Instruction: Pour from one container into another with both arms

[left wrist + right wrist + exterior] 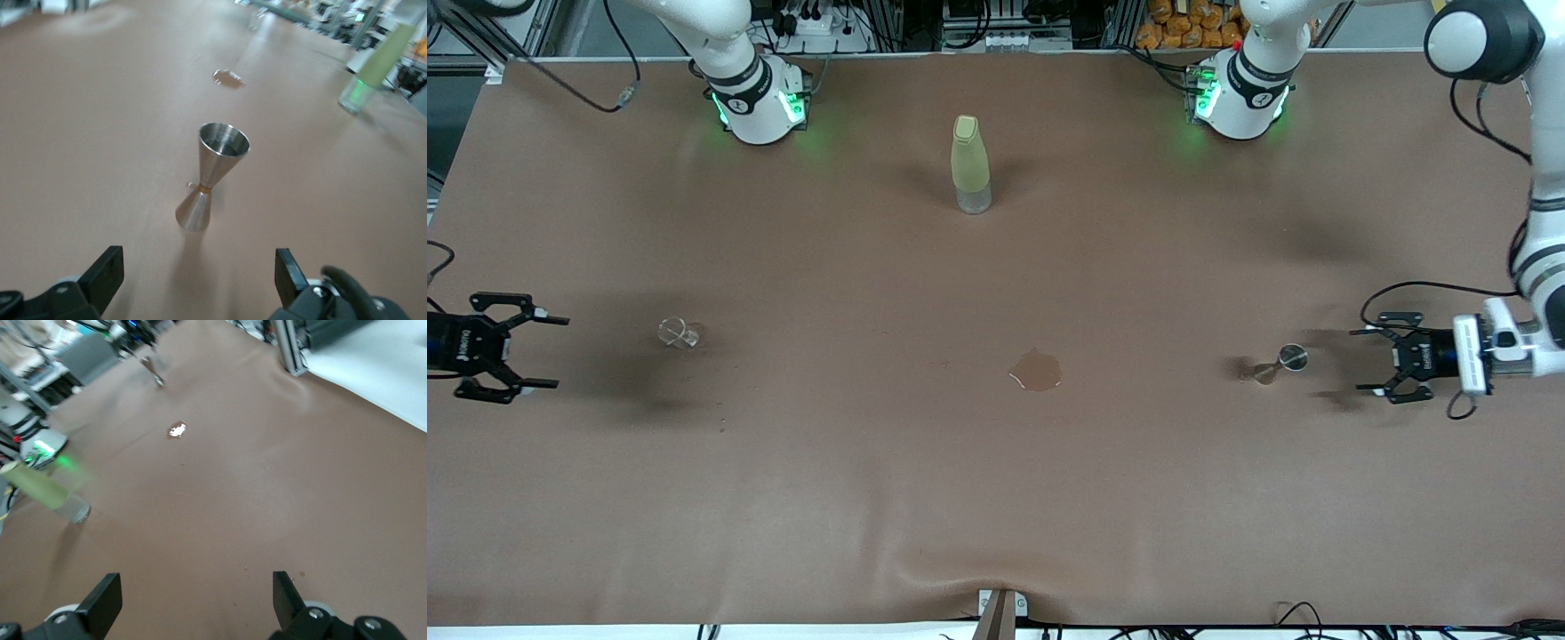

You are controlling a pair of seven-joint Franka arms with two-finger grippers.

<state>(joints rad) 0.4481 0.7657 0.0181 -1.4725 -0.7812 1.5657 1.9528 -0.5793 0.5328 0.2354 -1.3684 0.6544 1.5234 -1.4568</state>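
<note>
The tiny clear glass cup (679,332) sits on the brown table toward the right arm's end. My right gripper (557,351) is open beside it, a short way off, with nothing between its fingers; the right wrist view shows bare table just ahead of this gripper (197,600), and the cup is out of that view. The steel jigger (1280,363) stands upright toward the left arm's end. My left gripper (1359,360) is open beside it, apart from it. In the left wrist view the jigger (210,177) stands just ahead of the open gripper (198,277).
A tall yellow-green bottle (970,164) stands mid-table, farther from the front camera than both cups. A small puddle (1036,370) lies on the brown cloth between the glass cup and the jigger. The cloth's front edge has a wrinkle at the middle (996,578).
</note>
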